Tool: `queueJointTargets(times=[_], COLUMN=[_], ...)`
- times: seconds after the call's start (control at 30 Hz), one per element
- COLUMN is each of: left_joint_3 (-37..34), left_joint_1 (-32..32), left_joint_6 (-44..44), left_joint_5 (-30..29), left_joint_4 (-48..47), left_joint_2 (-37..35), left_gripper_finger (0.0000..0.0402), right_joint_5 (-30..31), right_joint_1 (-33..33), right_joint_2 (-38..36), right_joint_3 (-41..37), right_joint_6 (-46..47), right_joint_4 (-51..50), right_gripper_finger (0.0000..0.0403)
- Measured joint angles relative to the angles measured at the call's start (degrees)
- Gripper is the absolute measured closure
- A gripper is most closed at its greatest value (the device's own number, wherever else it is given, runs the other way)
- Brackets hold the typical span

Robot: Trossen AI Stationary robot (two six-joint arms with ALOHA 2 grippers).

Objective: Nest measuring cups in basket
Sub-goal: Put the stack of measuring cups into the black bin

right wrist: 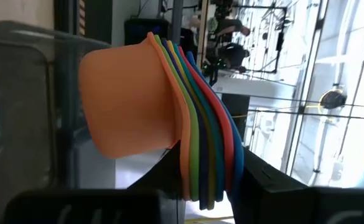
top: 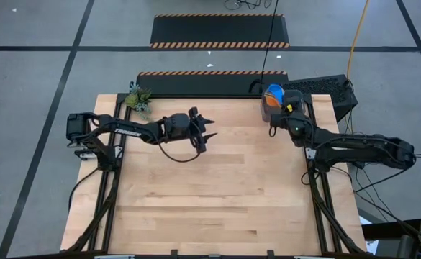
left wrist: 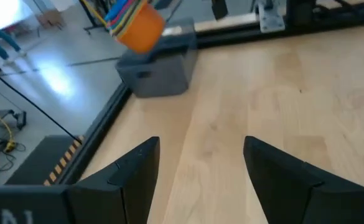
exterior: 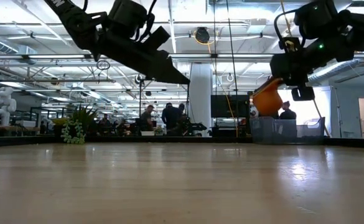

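The measuring cups [right wrist: 169,106] are nested into one stack, orange outermost, with red and blue rims at the other end. My right gripper [right wrist: 210,186] is shut on the stack and holds it over the dark grey basket [left wrist: 160,71] at the table's far right. The stack also shows in the low view [exterior: 267,99] above the basket [exterior: 275,129], and in the high view [top: 272,95]. My left gripper [left wrist: 200,168] is open and empty, raised above the table's far middle [top: 204,129], pointing toward the basket. My right gripper pinches the stacked handles and rims [right wrist: 203,177] of the nested cups between its two fingers. The stack lies tilted on its side, the orange cup's bottom [right wrist: 101,99] turned toward the basket wall [right wrist: 20,124]. It hangs just above the basket; whether it touches it, I cannot tell.
A small green plant [top: 138,97] stands at the table's far left corner. A large black box with a perforated top lies beyond the far right corner. The wooden table top [top: 217,194] stretches toward the near edge. People stand in the room behind [exterior: 169,115].
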Motion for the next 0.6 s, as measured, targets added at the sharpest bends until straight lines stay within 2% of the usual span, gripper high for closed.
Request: queueJointTargets(times=[0.33, 0.5, 0.6], left_joint_3=[0.0, 0.0, 0.0], left_joint_1=[-0.8, -1.7, -2.1], left_joint_6=[-1.7, -2.1, -2.1], left_joint_5=[0.1, 0.1, 0.1], left_joint_4=[-2.2, -2.9, -3.6], left_joint_2=[0.0, 0.0, 0.0], left_gripper_finger=[0.0167, 0.0167, 0.0167], right_joint_5=[-0.6, -8.4, -9.2], right_joint_1=[-3.4, -5.2, -6.8], right_joint_2=[0.0, 0.0, 0.0], right_joint_3=[0.0, 0.0, 0.0], right_joint_6=[4.7, 7.3, 9.8], right_joint_4=[-7.2, -7.7, -8.8], right_gripper_finger=[0.0337, 0.0335, 0.0334])
